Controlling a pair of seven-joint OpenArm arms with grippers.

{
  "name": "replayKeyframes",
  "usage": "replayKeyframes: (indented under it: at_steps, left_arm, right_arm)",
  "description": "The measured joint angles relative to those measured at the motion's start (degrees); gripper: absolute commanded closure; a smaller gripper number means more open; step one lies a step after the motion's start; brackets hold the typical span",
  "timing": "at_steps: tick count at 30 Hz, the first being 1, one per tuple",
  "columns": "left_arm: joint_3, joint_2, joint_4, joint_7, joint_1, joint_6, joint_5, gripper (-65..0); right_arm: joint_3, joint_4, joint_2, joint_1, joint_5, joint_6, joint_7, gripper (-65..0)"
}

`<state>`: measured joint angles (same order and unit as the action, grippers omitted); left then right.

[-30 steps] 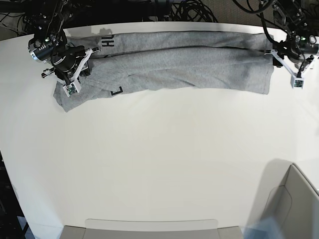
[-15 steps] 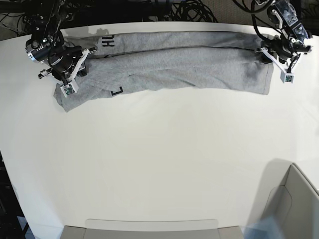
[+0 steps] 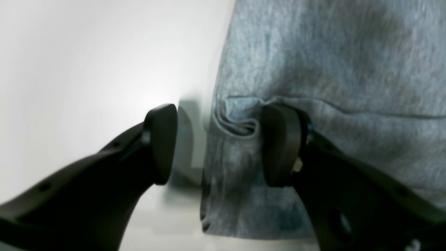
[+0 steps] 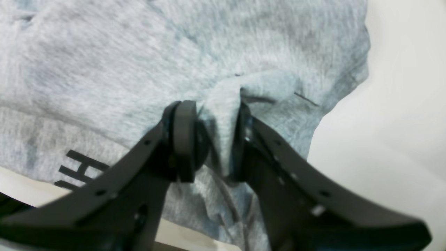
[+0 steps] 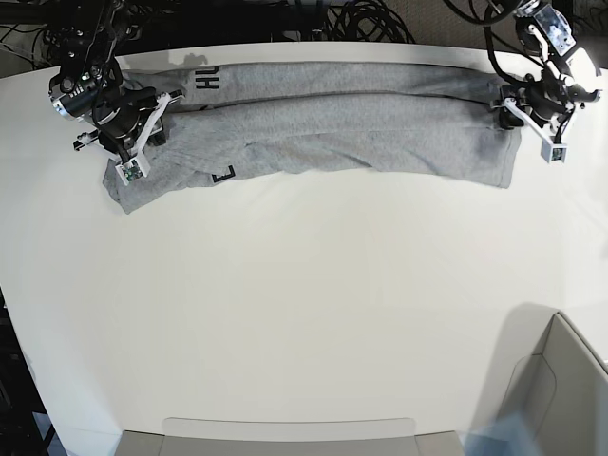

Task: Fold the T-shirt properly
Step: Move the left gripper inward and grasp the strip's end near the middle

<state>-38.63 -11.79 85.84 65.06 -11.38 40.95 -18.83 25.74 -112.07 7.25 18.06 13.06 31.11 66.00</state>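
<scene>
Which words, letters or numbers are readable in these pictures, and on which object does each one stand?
"HU": black block letters, turned sideways, on the T-shirt near its upper left end in the base view; the rest is folded under.
"H": a black letter on the cloth in the right wrist view; the strokes beside it are cut off, unreadable.
One angular black mark at the shirt's lower fold: only part of a letter, unreadable.
No numbers or brand labels show.

Broad bare white desk [image 5: 313, 304] lies open in front of the long heather-grey cotton T-shirt [image 5: 361, 128]; behind it, black cables [image 5: 366, 21] crowd the desk edge.
</scene>
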Motion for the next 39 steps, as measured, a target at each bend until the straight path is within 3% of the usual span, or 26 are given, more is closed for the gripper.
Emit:
replayKeyframes:
  at_steps: [2,6,9,13,18,22,24,28,36,39]
  left_arm:
    - [1.49,-0.96,-4.83,-4.59,0.26,-0.22,-2.34,-38.1]
    - [6.97,-6.54,-14.99,-12.85,1.29,0.07,-13.05,-38.1]
    - [10.75,-9.18,-17.42,-14.38,1.25,0.52,-17.53,-37.7]
    - [14.67,-12.02,-17.51,-14.43,-0.37,0.35,-21.55,-31.8]
    - [18.80,-15.04,-17.53,-14.43,-0.72,0.46,-21.77,-29.5]
    - [21.66,-17.55,-17.57,-18.62,-2.89,0.92,-21.88,-27.6]
    - [22.25,-18.14,-17.62,-19.12,-3.39,0.85,-21.90,-21.3]
    - [22.32,-18.49,-18.12,-18.25,-3.26,0.81,-21.81,0.0]
    - [21.64,-18.27,-22.47,-13.81,3.02,3.06,-19.15,0.0]
    - [16.46,-17.57,-24.39,-9.84,5.68,3.19,-19.12,0.0]
  right_arm:
    - [0.00,0.00,0.00,0.02,0.02,0.00,0.02,-17.0]
    - [-0.04,0.00,0.00,0.02,0.04,0.00,0.00,-17.0]
    - [-0.04,0.00,-0.11,0.22,0.09,0.00,0.00,-17.0]
    - [-0.04,0.00,-0.11,0.20,0.02,0.00,0.00,-17.0]
    - [0.07,0.00,-0.11,0.24,0.02,0.00,0.02,-17.0]
    - [0.22,0.00,-0.11,0.26,0.04,0.00,0.02,-17.0]
    - [0.31,0.00,-0.11,0.24,0.02,0.00,0.02,-17.0]
    - [0.31,0.00,-0.13,0.33,0.00,0.00,0.20,-17.0]
    - [0.33,-0.02,-0.33,0.48,0.00,0.00,0.24,-17.0]
    - [0.28,-0.04,-0.44,0.37,0.02,0.00,0.15,-17.0]
